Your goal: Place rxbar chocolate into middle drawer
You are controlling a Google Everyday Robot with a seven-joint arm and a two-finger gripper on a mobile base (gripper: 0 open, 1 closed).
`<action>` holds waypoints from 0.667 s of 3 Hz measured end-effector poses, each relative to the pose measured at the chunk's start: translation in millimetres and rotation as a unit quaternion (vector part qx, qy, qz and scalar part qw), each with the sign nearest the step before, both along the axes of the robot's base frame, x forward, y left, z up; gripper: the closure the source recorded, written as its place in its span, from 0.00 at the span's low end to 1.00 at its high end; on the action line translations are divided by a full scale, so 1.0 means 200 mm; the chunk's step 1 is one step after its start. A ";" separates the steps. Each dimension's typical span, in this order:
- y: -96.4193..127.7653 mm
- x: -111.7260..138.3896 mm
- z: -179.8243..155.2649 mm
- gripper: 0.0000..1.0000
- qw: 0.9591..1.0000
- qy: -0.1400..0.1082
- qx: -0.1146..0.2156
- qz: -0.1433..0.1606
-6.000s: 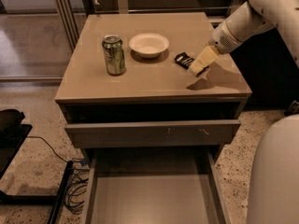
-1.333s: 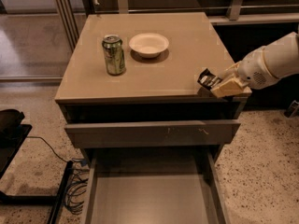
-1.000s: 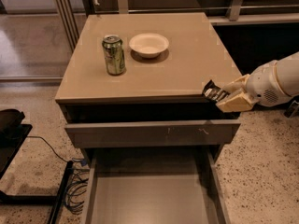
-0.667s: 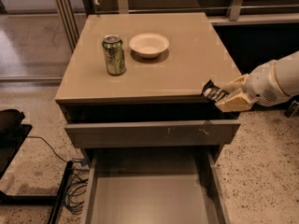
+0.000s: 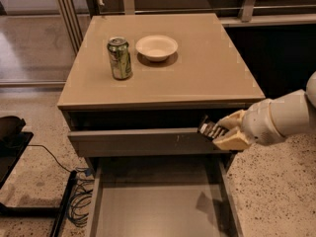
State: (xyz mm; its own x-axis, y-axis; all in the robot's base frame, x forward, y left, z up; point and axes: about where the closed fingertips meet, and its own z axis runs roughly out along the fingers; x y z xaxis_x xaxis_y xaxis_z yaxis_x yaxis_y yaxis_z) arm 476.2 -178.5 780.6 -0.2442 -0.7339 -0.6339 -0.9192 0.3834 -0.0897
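The rxbar chocolate (image 5: 211,130), pinched in the fingers of the gripper (image 5: 221,131), had dropped from the table (image 5: 207,78) edge to beside the scratched drawer front (image 5: 138,142), above the open middle drawer (image 5: 148,211). One green can (image 5: 120,58) and one bowl (image 5: 156,47) stayed put.

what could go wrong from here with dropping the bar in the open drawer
1. The gripper, shut on the rxbar chocolate, hangs over the right wall of the middle drawer; released here, the bar might hit that wall or land outside.
2. It is close to the scratched drawer front, so lowering could scrape it.
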 end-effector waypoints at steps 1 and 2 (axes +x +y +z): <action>0.05 -0.18 -0.27 1.00 1.000 0.007 -0.001 0.021; 0.04 -0.25 -0.51 1.00 1.000 0.000 -0.008 0.025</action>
State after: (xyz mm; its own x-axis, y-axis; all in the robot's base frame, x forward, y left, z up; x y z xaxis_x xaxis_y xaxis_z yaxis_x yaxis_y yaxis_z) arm 426.9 -171.1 678.3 -0.2081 -0.7553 -0.6214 -0.9369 0.3364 -0.0951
